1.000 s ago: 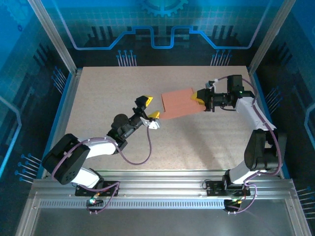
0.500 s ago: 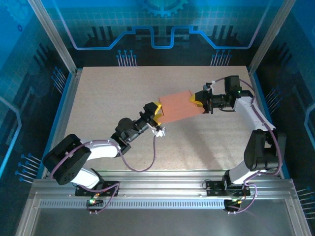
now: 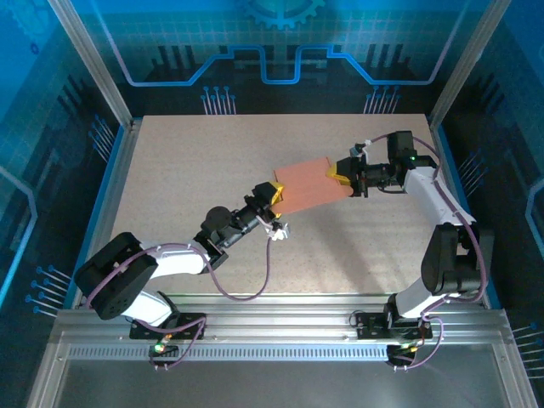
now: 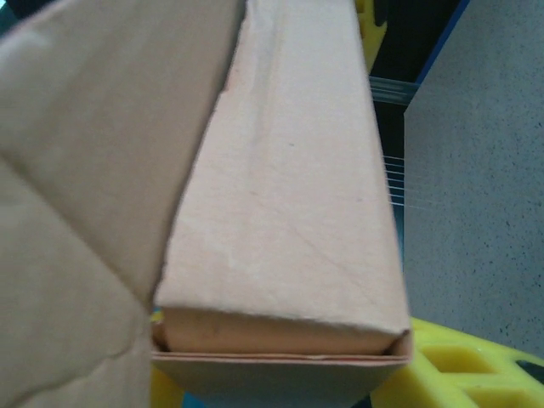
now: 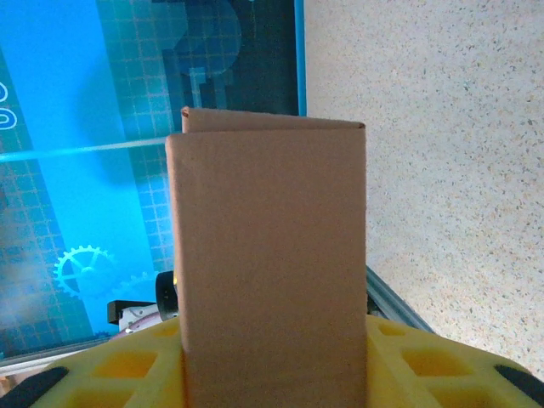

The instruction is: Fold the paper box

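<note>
The paper box is over the middle of the counter, a little to the right side, and it seems lifted off the surface, because a shadow lies under it. It is a salmon-orange sleeve, already opened into a box shape. The right hand holds it at the far right end: in the right wrist view the cardboard goes straight up from between the yellow fingers, which are closed on it. The change is on the other side. One second ago the left hand was well apart from the box, with its jaws wide. It has since come forward to the near left end of the box, and its jaws have narrowed around that end. In the left wrist view the open end of the sleeve is very close to the camera, with a yellow finger just under its lower edge. I cannot tell whether this hand already presses the cardboard or only stands around it. For the task, I judge that the box will soon be held at both ends, which the arms need in order to bend a flap. The folding itself looks past the beginning, with end flaps still to close.
</note>
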`<state>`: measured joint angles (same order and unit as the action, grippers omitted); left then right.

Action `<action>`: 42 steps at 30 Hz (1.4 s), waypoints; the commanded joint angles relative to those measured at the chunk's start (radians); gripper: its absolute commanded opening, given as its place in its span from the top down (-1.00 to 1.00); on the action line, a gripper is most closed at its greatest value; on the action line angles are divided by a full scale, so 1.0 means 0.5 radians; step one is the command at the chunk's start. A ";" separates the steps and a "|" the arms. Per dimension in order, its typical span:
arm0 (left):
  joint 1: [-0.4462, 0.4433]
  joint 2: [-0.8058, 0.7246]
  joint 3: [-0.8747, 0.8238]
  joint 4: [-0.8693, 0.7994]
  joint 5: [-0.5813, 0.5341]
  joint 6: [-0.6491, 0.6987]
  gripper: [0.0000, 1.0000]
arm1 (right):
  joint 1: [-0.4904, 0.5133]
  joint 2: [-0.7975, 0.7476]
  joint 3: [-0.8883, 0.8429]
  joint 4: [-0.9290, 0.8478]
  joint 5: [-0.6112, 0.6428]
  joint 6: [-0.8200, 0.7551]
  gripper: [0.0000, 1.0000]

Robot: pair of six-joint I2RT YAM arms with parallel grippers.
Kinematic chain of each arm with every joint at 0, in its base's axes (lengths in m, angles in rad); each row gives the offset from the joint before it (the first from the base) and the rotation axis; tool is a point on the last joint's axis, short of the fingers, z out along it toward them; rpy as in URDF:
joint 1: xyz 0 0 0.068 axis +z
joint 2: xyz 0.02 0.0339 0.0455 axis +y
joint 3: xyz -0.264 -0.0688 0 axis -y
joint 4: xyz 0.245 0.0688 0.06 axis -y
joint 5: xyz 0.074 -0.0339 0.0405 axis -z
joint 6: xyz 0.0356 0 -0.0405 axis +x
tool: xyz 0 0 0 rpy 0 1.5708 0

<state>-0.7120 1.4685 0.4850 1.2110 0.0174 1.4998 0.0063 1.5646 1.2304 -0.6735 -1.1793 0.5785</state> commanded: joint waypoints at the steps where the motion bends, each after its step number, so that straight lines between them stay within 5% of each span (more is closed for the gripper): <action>1: -0.015 0.024 0.030 0.112 -0.011 -0.079 -0.03 | 0.021 0.031 0.047 -0.061 -0.017 -0.019 0.08; 11: -0.015 0.036 0.028 0.095 0.004 -0.123 0.31 | 0.020 0.016 0.072 -0.093 0.004 -0.019 0.03; 15: -0.015 0.038 0.038 0.072 -0.006 -0.227 0.30 | 0.004 -0.005 0.100 -0.119 0.046 -0.015 -0.31; 19: -0.002 0.027 0.067 -0.046 -0.052 -0.542 0.31 | -0.065 -0.083 0.135 -0.107 0.258 0.048 -0.69; 24: 0.059 -0.040 0.160 -0.561 0.056 -1.049 0.34 | -0.171 -0.253 0.155 -0.047 0.575 0.037 -0.78; 33: 0.264 -0.004 0.128 -0.740 0.540 -1.807 0.33 | -0.141 -0.664 0.070 0.030 1.126 -0.540 -0.74; 42: 0.423 -0.001 0.027 -0.910 0.875 -2.059 0.40 | 0.493 -1.073 -0.377 0.062 2.009 -1.574 -0.74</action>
<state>-0.5274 1.4788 0.5255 0.7815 0.3454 0.5686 0.1890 1.0672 1.1072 -0.6590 -0.3607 0.0307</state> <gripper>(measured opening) 0.420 0.868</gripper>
